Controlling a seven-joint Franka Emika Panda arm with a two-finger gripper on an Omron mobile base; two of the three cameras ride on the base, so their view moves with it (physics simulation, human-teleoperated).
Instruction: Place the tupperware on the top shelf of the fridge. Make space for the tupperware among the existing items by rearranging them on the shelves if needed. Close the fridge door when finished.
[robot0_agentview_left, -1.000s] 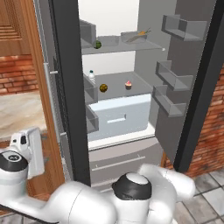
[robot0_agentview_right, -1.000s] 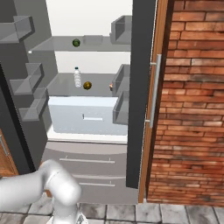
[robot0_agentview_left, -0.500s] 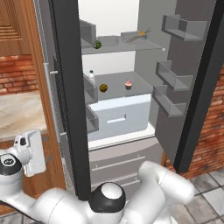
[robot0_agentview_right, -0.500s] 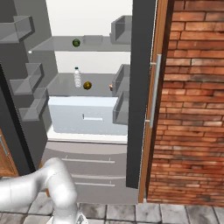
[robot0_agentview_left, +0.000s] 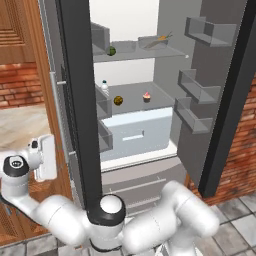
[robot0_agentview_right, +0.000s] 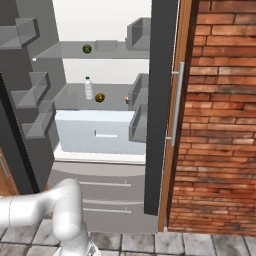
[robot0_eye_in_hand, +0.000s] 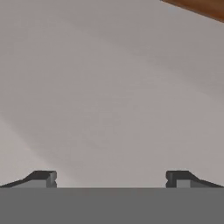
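Observation:
The fridge (robot0_agentview_left: 131, 170) stands with both doors swung open. On its top shelf (robot0_agentview_left: 131, 55) rests the tupperware (robot0_agentview_left: 153, 42) with orange carrot pieces, next to a dark green ball (robot0_agentview_left: 111, 50). One shelf down sit the brown ball (robot0_agentview_left: 118, 100) and the pink-topped cupcake (robot0_agentview_left: 146, 96). My gripper (robot0_agentview_left: 46, 158) is low at the far left, outside the left door (robot0_agentview_left: 79, 100), near its silver handle (robot0_agentview_left: 59, 120). In the hand view the gripper (robot0_eye_in_hand: 111, 178) is open, fingertips (robot0_eye_in_hand: 43, 178) wide apart, facing a plain grey surface close up, nothing between them.
A small clear bottle (robot0_agentview_left: 104, 88) stands on the middle shelf beside the brown ball. The right door (robot0_agentview_left: 220, 95) carries boxy grey bins (robot0_agentview_left: 200, 87). A pale drawer (robot0_agentview_left: 135, 132) sits under the middle shelf. Wooden cabinets (robot0_agentview_left: 20, 40) are at left, a brick wall (robot0_agentview_right: 220, 125) at right.
My arm's elbow has swung left across the fridge front, and the hand has edged right toward the left door. Items on the shelves have not moved.

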